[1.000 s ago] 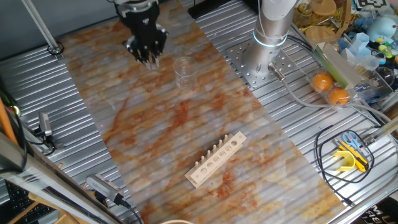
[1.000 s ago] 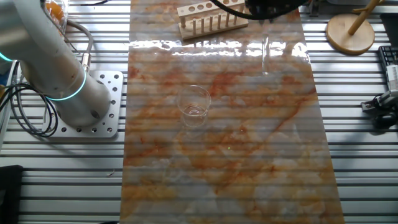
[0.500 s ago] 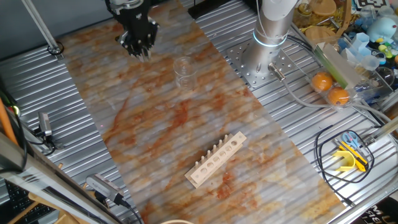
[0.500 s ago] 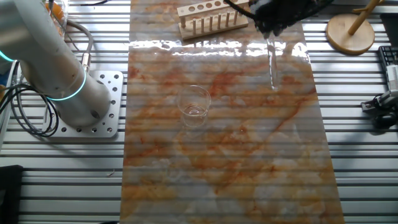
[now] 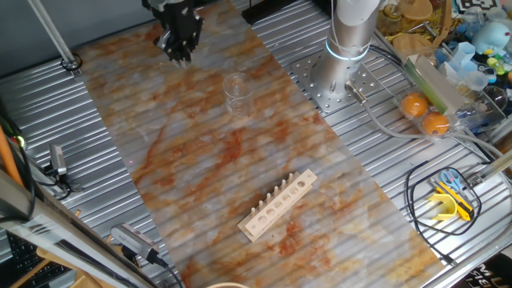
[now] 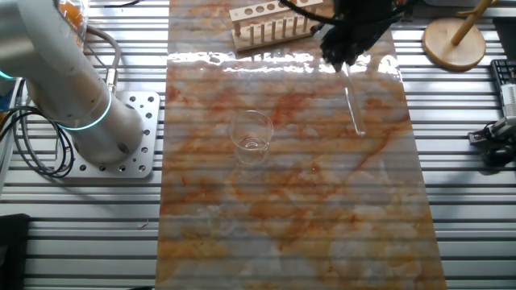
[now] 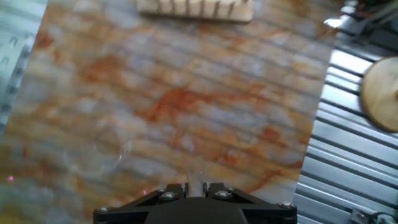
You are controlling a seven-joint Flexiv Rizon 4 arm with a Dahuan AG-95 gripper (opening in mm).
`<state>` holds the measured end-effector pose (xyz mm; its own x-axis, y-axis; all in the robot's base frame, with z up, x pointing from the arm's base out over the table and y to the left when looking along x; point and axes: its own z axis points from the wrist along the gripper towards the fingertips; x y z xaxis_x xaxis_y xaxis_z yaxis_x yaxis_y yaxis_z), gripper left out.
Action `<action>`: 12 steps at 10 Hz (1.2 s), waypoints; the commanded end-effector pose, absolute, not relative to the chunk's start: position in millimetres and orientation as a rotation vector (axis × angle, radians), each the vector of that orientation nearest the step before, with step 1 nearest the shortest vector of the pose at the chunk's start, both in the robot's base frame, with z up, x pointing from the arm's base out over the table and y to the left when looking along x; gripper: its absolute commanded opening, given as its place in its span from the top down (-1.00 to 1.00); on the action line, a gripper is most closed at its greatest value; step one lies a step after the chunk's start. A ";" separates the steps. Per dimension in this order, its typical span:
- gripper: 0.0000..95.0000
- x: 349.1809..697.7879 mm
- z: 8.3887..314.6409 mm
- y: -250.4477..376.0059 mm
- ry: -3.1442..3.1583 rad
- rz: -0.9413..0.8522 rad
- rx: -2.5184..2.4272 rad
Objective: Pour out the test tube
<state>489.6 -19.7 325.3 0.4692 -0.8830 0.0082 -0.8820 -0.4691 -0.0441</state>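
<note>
Fingers (image 6: pixel 345 63): closed on the tube's top, up off the counter (image 6: pixel 282 209).
Tube (image 6: pixel 353 103): tilted, hanging below the fingers.
Beaker (image 6: pixel 251 137): upright, well apart.
Rack (image 5: pixel 278 205): far end, untouched.

1. The orange-and-grey marbled table mat (image 6: pixel 282 201) looks smooth and glossy, with white glare along its far edge.
2. The ribbed silver metal tabletop (image 5: pixel 384 144) has a dull satin sheen.
3. The slender clear glass test tube (image 6: pixel 353 109) is transparent and shiny.
4. The wider clear glass beaker (image 6: pixel 251 137) is equally transparent, glinting at the rim.
5. The pale wooden rack (image 5: pixel 278 205) is matt, unvarnished-looking wood.
6. The black gripper (image 6: pixel 345 55) appears matt.
7. The round pale wooden stand (image 6: pixel 454 40) looks smooth.
</note>
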 end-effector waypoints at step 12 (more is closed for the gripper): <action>1.00 502.8 321.6 0.6 1.554 -0.058 -2.717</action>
